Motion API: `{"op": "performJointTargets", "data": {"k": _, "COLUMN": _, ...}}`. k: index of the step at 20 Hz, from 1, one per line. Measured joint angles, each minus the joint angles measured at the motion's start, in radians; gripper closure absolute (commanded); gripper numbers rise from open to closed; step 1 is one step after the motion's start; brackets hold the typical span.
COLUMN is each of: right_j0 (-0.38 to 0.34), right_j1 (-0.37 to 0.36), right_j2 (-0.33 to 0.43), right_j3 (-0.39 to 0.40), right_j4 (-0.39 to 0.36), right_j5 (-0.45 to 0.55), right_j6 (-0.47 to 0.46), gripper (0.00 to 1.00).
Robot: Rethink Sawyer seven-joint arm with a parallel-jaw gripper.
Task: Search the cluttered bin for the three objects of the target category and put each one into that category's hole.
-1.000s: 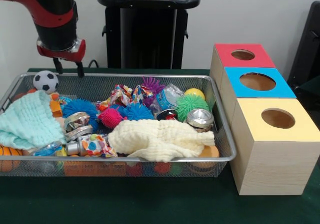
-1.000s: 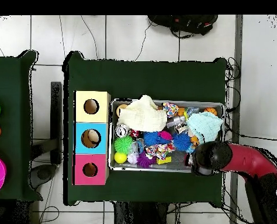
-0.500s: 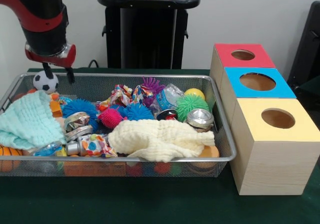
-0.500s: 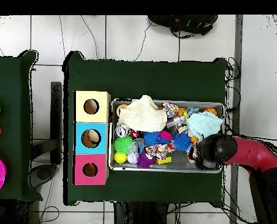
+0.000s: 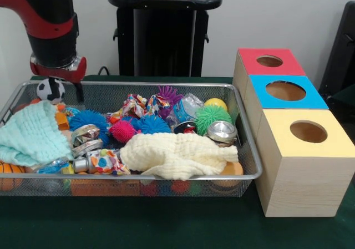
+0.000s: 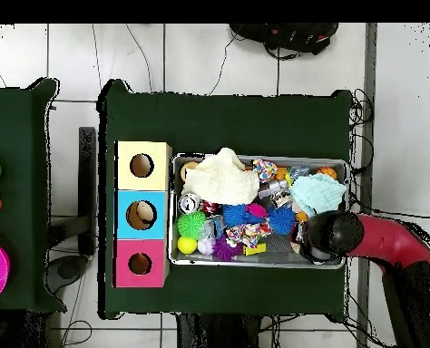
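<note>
Gripper (image 5: 66,90): my tool hangs at the bin's 10 o'clock corner in the front view. The two fingers (image 5: 80,92) stand apart, released, one in front of the soccer ball, the other to its right. I cannot tell whether they touch it.
Soccer ball (image 5: 50,90): small, black and white. It sits in the far corner at 10 o'clock, directly under my wrist and partly behind one finger.
Arm (image 6: 382,243): in the overhead view my red and black link enters from 4 o'clock. Its black end covers the bin corner on that side.
Wire bin (image 5: 166,176): a mesh basket on the green table (image 5: 166,227), packed with clutter.
Mint cloth (image 5: 30,135): bunched at the bin's 9 o'clock end, just below the soccer ball.
Basketball (image 5: 8,174): orange, at 8 o'clock against the bin's near rim, partly under the mint cloth.
Blue spiky ball (image 5: 87,118): just beside the mint cloth, toward centre.
Pink spiky ball (image 5: 123,130): near bin centre, touching a second blue spiky ball.
Cream cloth (image 5: 177,155): heaped at 5 o'clock along the near rim.
Green spiky ball (image 5: 212,116): at 2 o'clock, beside the yellow ball (image 5: 216,102).
Metal tin (image 5: 222,131): at 3 o'clock, resting by the cream cloth.
Red box (image 5: 270,62): at 1 o'clock outside the bin, one round hole on top.
Blue box (image 5: 285,91): touching the red box, one hole.
Yellow box (image 5: 308,132): nearest the front camera, touching the blue box, one hole.
</note>
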Motion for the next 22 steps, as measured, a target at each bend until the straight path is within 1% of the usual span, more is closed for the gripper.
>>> {"op": "performJointTargets", "data": {"k": 4, "right_j0": 0.005, "right_j1": 0.003, "right_j2": 0.000, "right_j3": 0.002, "right_j4": 0.000, "right_j5": -0.029, "right_j6": 0.000, "gripper": 0.00}}
{"op": "performJointTargets", "data": {"k": 6, "right_j0": 0.004, "right_j1": 0.010, "right_j2": 0.000, "right_j3": 0.010, "right_j4": -0.008, "right_j5": -0.073, "right_j6": 0.000, "gripper": 0.00}}
{"op": "performJointTargets", "data": {"k": 11, "right_j0": -0.015, "right_j1": 0.025, "right_j2": 0.000, "right_j3": 0.044, "right_j4": -0.048, "right_j5": -0.222, "right_j6": 0.000, "gripper": 0.00}}
{"op": "performJointTargets", "data": {"k": 17, "right_j0": -0.087, "right_j1": 0.034, "right_j2": 0.012, "right_j3": 0.096, "right_j4": -0.135, "right_j5": -0.410, "right_j6": 0.000, "gripper": 0.00}}
{"op": "performJointTargets", "data": {"k": 18, "right_j0": -0.123, "right_j1": 0.031, "right_j2": 0.028, "right_j3": 0.124, "right_j4": -0.161, "right_j5": -0.479, "right_j6": 0.000, "gripper": 0.00}}
{"op": "performJointTargets", "data": {"k": 19, "right_j0": -0.133, "right_j1": 0.030, "right_j2": 0.033, "right_j3": 0.133, "right_j4": -0.169, "right_j5": -0.499, "right_j6": 0.000, "gripper": 0.00}}
{"op": "performJointTargets", "data": {"k": 22, "right_j0": -0.196, "right_j1": 0.026, "right_j2": 0.061, "right_j3": 0.183, "right_j4": -0.204, "right_j5": -0.579, "right_j6": 0.000, "gripper": 0.00}}
